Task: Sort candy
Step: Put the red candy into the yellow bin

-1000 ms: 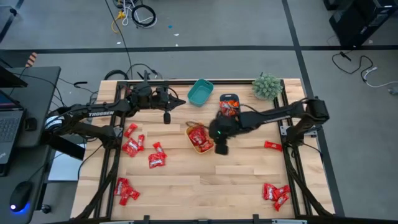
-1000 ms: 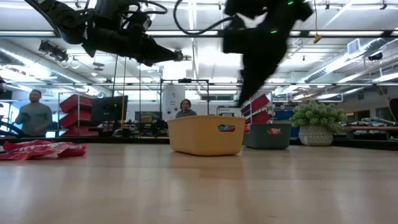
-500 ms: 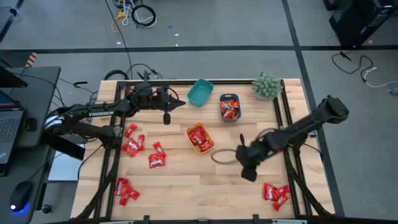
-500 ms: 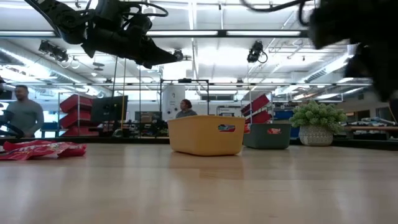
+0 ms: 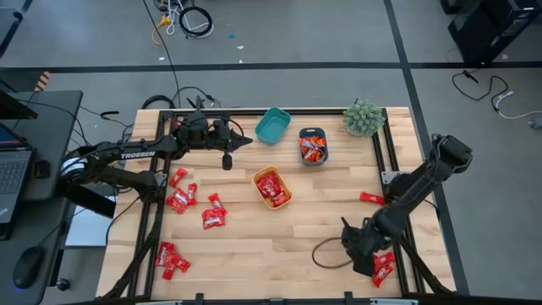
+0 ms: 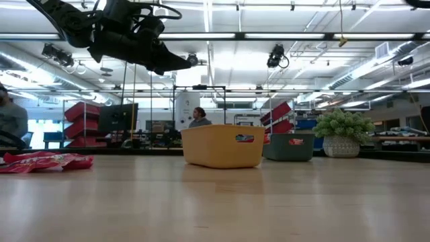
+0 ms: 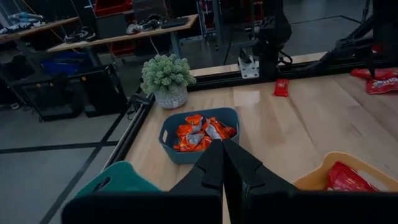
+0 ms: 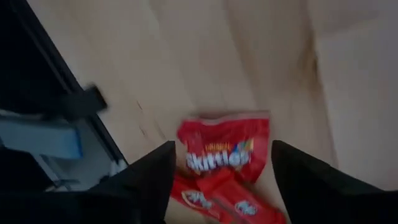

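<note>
1. Over the near-right corner of the tabletop (image 5: 279, 241), the right hand (image 8: 217, 171) hangs with its fingers (image 8: 146, 177) spread apart and nothing between them.
2. Directly beneath that hand lies a small pile of candy (image 5: 379, 264); the right wrist view shows a red Skittles packet (image 8: 227, 149) lying between the open fingers, with another wrapper just beside it, all still flat on the wood.
3. A single candy (image 5: 371, 198) lies farther out from the right hand, near the frame rail.
4. Farther off, the grey bin (image 5: 312, 147) already holds orange-red candies, and the yellow bin (image 5: 272, 187) holds red ones. The teal bin (image 5: 272, 125) looks empty.
5. The left hand (image 7: 222, 163) waits at the far side of the tabletop, its fingers pressed together and holding nothing. The grey bin is just ahead of it, the teal and yellow bins to either side.
6. Nearer the left arm, three more groups of candy (image 5: 181, 193) remain loose on the wood: one cluster, a pair beside it, and a cluster at the near-left corner.
7. Sorting appears well under way but far from finished; most loose candy is still out of the bins, and the right-corner pile looks next.
</note>
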